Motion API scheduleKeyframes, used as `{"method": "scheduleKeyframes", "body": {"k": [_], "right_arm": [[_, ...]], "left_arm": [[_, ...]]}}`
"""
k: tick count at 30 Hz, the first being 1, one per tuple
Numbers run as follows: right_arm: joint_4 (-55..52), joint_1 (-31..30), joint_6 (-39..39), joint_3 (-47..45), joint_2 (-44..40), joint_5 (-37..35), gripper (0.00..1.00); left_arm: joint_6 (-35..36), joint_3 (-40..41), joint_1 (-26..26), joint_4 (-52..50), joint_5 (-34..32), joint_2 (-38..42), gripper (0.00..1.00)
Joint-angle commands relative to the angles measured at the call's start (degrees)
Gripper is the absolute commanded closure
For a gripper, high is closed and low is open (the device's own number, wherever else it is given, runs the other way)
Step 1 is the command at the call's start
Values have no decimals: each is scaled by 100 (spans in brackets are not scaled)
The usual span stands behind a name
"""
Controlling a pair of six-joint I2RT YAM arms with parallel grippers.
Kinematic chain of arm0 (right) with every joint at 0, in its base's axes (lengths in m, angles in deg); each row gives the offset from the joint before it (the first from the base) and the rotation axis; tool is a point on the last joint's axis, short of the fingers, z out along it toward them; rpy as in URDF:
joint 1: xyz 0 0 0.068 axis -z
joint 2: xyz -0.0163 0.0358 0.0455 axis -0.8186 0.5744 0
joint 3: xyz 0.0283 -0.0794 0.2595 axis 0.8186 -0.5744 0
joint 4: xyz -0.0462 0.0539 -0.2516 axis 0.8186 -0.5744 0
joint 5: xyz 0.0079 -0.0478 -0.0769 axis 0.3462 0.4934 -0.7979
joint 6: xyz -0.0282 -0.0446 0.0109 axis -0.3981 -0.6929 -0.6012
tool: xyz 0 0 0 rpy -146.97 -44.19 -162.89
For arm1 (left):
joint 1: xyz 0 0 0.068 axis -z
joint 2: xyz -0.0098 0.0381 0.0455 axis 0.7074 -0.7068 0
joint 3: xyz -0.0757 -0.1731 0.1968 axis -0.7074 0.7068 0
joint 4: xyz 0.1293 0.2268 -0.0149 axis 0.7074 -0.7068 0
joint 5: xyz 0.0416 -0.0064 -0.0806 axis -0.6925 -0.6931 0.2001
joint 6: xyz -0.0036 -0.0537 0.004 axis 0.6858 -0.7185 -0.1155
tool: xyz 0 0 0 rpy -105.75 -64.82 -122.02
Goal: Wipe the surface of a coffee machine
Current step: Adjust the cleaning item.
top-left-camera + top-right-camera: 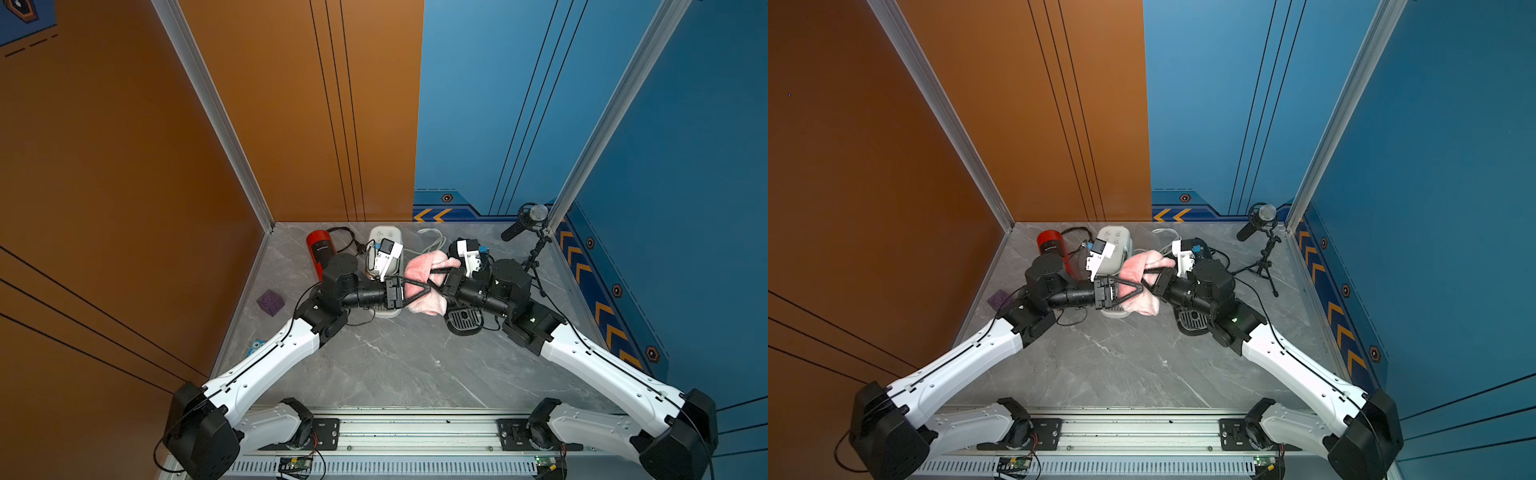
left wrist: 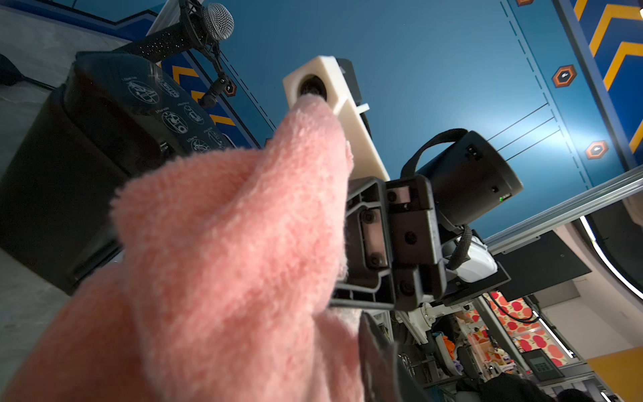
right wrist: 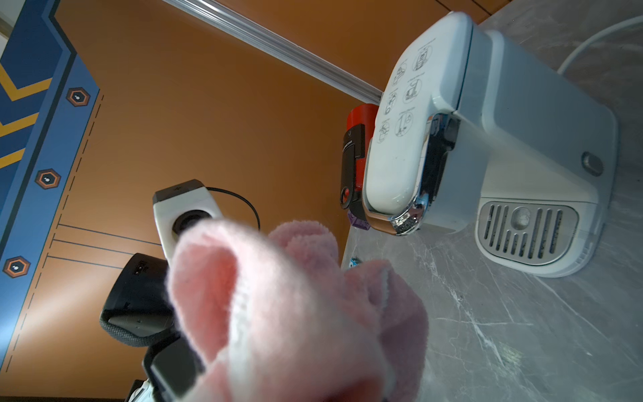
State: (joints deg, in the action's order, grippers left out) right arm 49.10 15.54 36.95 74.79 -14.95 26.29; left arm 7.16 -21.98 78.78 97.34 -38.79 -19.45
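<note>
A fluffy pink cloth [image 1: 419, 266] hangs between my two grippers above the middle of the table, and it fills both wrist views [image 2: 226, 243] [image 3: 295, 313]. My left gripper [image 1: 430, 286] reaches in from the left and stands open. One dark finger [image 2: 379, 351] shows beside the cloth; the other is hidden by it. My right gripper [image 1: 434, 272] comes in from the right and is shut on the cloth's upper fold. A white coffee machine [image 1: 384, 245] [image 3: 487, 139] stands behind the left wrist. A black coffee machine [image 2: 87, 156] sits under the right arm, with its drip tray [image 1: 463, 320] showing.
A red coffee machine [image 1: 320, 249] stands at the back left with black cables beside it. A microphone on a tripod [image 1: 536, 216] occupies the back right corner. A purple cube [image 1: 270, 302] and a small blue toy [image 1: 257, 345] lie along the left edge. White cable [image 1: 432, 241] trails behind the cloth.
</note>
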Motion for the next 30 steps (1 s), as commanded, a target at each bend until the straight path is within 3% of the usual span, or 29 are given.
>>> {"method": "scheduleKeyframes", "body": {"k": [1,3,6,10,14,19,22,30], "right_arm": [[-205,-121,-374,274,-434,-34,100],[-528,-125,-548,281,-574,-287,100],[-1067,132,-833,324,-771,-733,100],[-2364,27,-1432,293,-1440,-2193,100],[-3528,19,-1561,-232,-2397,-3963,100],[-3881,85,-1035,-1291,-3513,-5205,100],[-3732,313,-743,-1726,-3696,-5033,100],[-1539,1087,8,-3078,-3574,-3287,100]], "left_arm": [[43,238,-111,-310,-342,4,33],[285,243,-136,-746,-457,180,26],[672,168,-160,-1474,-670,455,22],[1063,-94,-175,-2121,-1000,680,21],[1371,-560,-95,-2323,-1263,358,23],[1734,-1604,387,-2521,-1725,-489,26],[2153,-2309,821,-2859,-2238,-1095,27],[3102,-3837,1663,-3689,-3979,-2684,30]]}}
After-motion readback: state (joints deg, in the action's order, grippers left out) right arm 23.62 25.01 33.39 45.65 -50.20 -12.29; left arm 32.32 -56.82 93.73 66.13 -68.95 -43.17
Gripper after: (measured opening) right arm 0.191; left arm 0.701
